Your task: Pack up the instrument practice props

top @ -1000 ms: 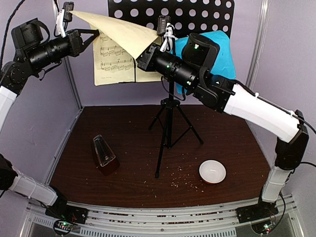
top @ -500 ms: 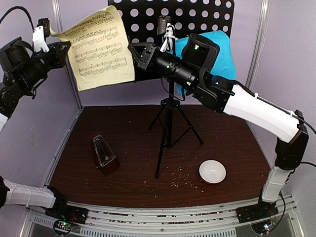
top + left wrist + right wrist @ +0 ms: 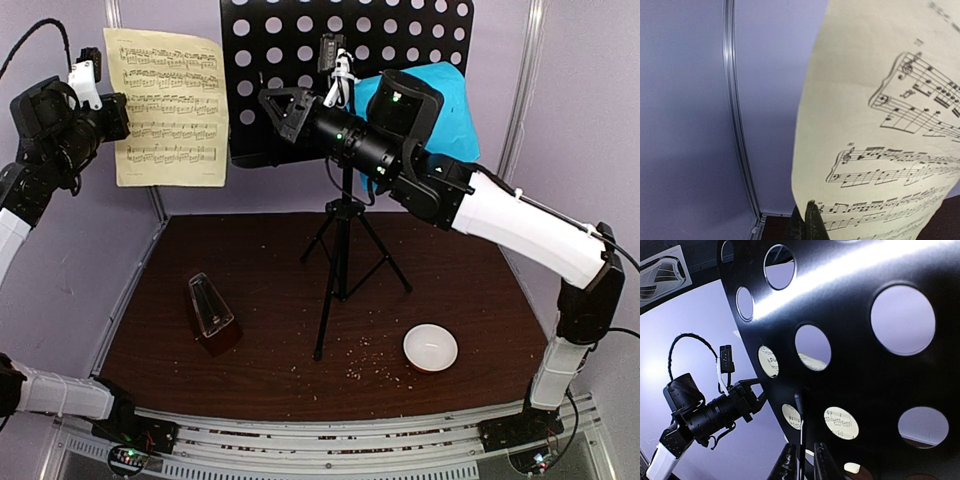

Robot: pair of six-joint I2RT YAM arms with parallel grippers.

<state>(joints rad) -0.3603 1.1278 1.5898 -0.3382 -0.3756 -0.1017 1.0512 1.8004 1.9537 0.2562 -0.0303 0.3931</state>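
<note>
The black music stand (image 3: 340, 250) stands mid-table, with its perforated desk (image 3: 400, 30) at the top. My left gripper (image 3: 112, 115) is shut on the left edge of the pale yellow music sheet (image 3: 170, 110) and holds it up, left of the desk and apart from it. The left wrist view shows the sheet (image 3: 880, 100) pinched in the gripper (image 3: 807, 225). My right gripper (image 3: 272, 105) is open and empty at the desk's lower left edge. In the right wrist view it (image 3: 804, 465) straddles the stand's thin black page-holder rod. The blue sheet (image 3: 450, 100) lies on the desk behind my right arm. The brown metronome (image 3: 212, 315) stands front left.
A small white bowl (image 3: 430, 348) sits at the front right. Brown crumbs (image 3: 365, 365) are scattered near the stand's front leg. Purple walls enclose the dark table (image 3: 450, 270) on three sides. My right arm reaches across in front of the stand.
My right gripper let go of the yellow sheet and stayed by the desk. My left gripper drew the sheet left, off the stand; it now hangs flat.
</note>
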